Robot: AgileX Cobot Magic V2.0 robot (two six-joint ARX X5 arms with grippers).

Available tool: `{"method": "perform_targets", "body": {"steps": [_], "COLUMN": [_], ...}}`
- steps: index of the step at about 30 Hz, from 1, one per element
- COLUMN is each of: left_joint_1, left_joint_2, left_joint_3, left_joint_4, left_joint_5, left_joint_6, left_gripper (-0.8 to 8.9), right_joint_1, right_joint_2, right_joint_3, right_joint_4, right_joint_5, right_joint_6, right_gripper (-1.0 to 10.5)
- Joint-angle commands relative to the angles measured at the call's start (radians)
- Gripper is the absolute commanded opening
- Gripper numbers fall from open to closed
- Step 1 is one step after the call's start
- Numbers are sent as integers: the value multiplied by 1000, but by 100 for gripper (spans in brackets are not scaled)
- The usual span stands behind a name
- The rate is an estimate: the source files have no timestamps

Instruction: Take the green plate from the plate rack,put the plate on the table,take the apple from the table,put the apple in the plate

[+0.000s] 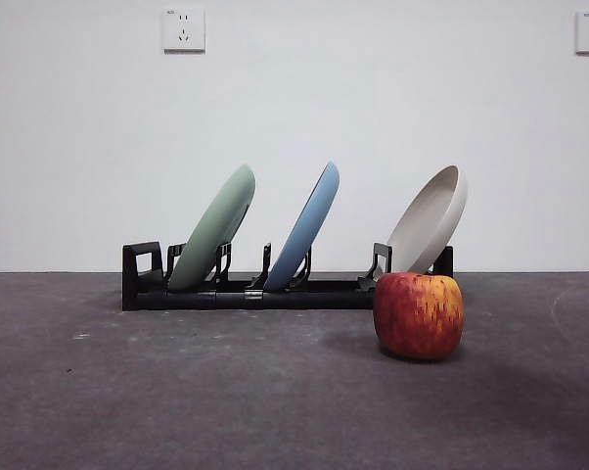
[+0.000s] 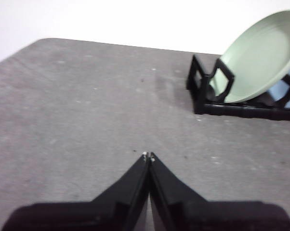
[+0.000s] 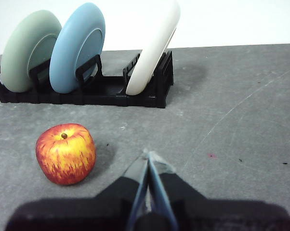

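The green plate leans in the leftmost slot of the black plate rack; it also shows in the left wrist view and the right wrist view. The red and yellow apple sits on the table in front of the rack's right end, also seen from the right wrist. My left gripper is shut and empty, hovering over bare table well short of the rack's end. My right gripper is shut and empty, beside the apple and apart from it.
A light blue plate stands in the rack's middle and a beige plate at its right end, just behind the apple. A white wall with two sockets backs the table. Neither arm shows in the front view.
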State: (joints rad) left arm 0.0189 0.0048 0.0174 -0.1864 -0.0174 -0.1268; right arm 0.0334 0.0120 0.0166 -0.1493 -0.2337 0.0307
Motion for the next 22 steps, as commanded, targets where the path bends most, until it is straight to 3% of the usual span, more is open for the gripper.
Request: {"method": "perform_targets", "body": {"steps": [1, 7, 11, 18, 22], "left_joint_1": [2, 2, 2, 2, 2], "left_joint_2": [-3, -3, 3, 85, 171], "left_joint_3": [-13, 18, 76, 237, 333], "left_joint_4": [11, 27, 19, -37, -87], "left_joint_5": [52, 193, 223, 305, 380], "left_joint_6": [-57, -189, -246, -247, -235], "left_gripper": [-4, -6, -6, -6, -6], "right_joint_1": [2, 2, 2, 3, 8], "right_joint_2": [1, 1, 4, 90, 190], "right_joint_3": [-10, 6, 55, 203, 332], "right_joint_4": [23, 89, 88, 13, -119], "right_joint_5": [-4, -3, -4, -35, -96], "right_joint_6": [63, 303, 397, 423, 364], "right_gripper": [1, -11, -11, -12, -11]}}
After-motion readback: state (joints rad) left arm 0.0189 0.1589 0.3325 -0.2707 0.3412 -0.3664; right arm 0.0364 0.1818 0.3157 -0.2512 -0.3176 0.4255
